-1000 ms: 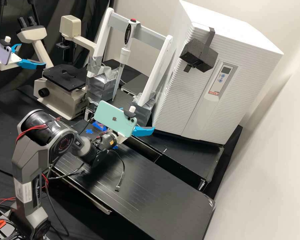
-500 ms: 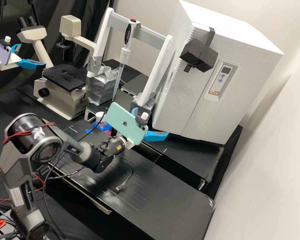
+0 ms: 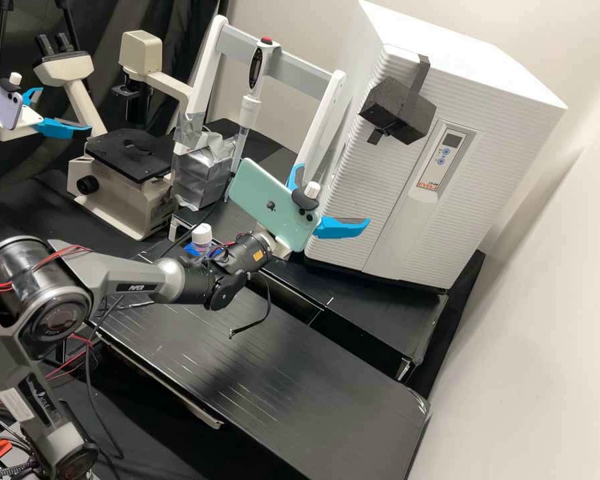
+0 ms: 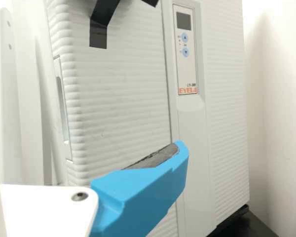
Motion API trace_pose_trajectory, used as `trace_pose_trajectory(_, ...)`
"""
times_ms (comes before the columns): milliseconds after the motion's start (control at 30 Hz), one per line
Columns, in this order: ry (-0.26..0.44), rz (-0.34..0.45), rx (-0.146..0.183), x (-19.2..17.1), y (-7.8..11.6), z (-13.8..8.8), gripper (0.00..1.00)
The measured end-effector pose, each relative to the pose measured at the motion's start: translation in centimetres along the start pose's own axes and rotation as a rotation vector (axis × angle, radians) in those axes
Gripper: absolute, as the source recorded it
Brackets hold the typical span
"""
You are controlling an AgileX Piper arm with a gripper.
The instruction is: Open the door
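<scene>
In the high view my gripper [image 3: 333,195] stands open in front of the lower left part of the white cabinet [image 3: 507,160], its blue fingers apart and nothing between them. The cabinet's ribbed door [image 3: 363,190] is closed. In the wrist view, my gripper [image 4: 87,152] has one blue finger overlapping the lower part of the door [image 4: 121,103]; the other finger is mostly cut off. A tall recessed handle [image 4: 63,106] lies along the door's side edge. Whether a finger touches the cabinet, I cannot tell.
Left of the cabinet stands a white rack [image 3: 317,133] holding a pipette [image 3: 249,110], its feet wrapped in silver tape. Farther left is a microscope [image 3: 123,197]. A black block [image 3: 397,110] is strapped on the cabinet's upper front. A white-capped bottle [image 3: 201,235] stands behind the arm.
My gripper has moved up and to the right in the high view, from beside the rack's foot to before the cabinet's front. The arm has stretched out; the door has not moved.
</scene>
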Motion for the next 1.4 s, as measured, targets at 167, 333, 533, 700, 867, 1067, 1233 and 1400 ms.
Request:
trace_pose_trajectory(167,-0.067,0.043,-0.03,1.6,0.2,-1.1,1.0)
trace_pose_trajectory(333,-0.144,0.1,-0.034,2.9,0.6,-1.3,1.0)
trace_pose_trajectory(533,-0.16,0.115,-0.041,3.9,0.8,-1.4,1.0)
trace_pose_trajectory(700,-0.149,0.103,-0.036,4.1,0.5,-1.8,1.0)
trace_pose_trajectory(867,-0.134,0.081,-0.03,4.1,-0.3,-2.4,1.0)
trace_pose_trajectory(1067,-0.116,0.069,-0.069,4.4,-0.2,-3.3,1.0)
trace_pose_trajectory(1233,-0.106,0.083,-0.064,4.9,0.1,-3.7,1.0)
trace_pose_trajectory(1400,-0.119,0.095,-0.062,5.1,0.4,-3.3,1.0)
